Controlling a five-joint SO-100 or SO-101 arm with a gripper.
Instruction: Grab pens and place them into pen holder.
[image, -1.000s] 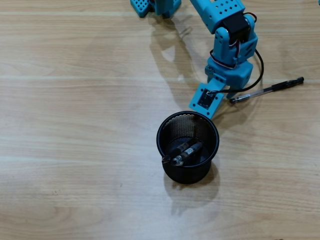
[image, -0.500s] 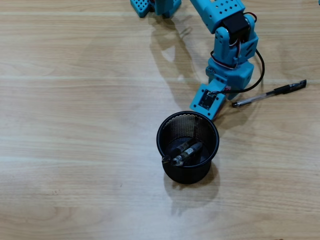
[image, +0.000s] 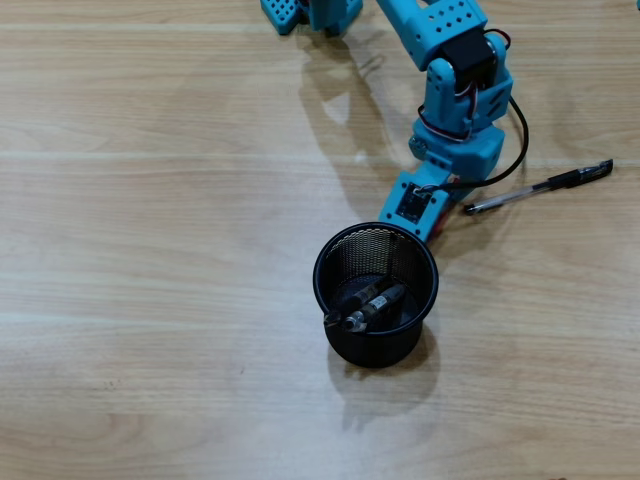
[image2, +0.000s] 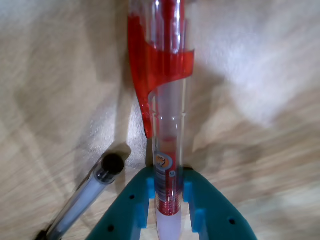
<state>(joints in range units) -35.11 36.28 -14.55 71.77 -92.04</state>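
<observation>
The claw grips the red pen along its own axis, seemingly just beyond the pen holder rim.

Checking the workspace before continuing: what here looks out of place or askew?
Little stands out. One black pen lies loose on the table, outside the pen holder. The hand grips a red pen.

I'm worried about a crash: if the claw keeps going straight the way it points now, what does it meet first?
Most likely the table: the claw, shut on the red pen, faces the wood with only that pen ahead. Depth is unclear.
</observation>
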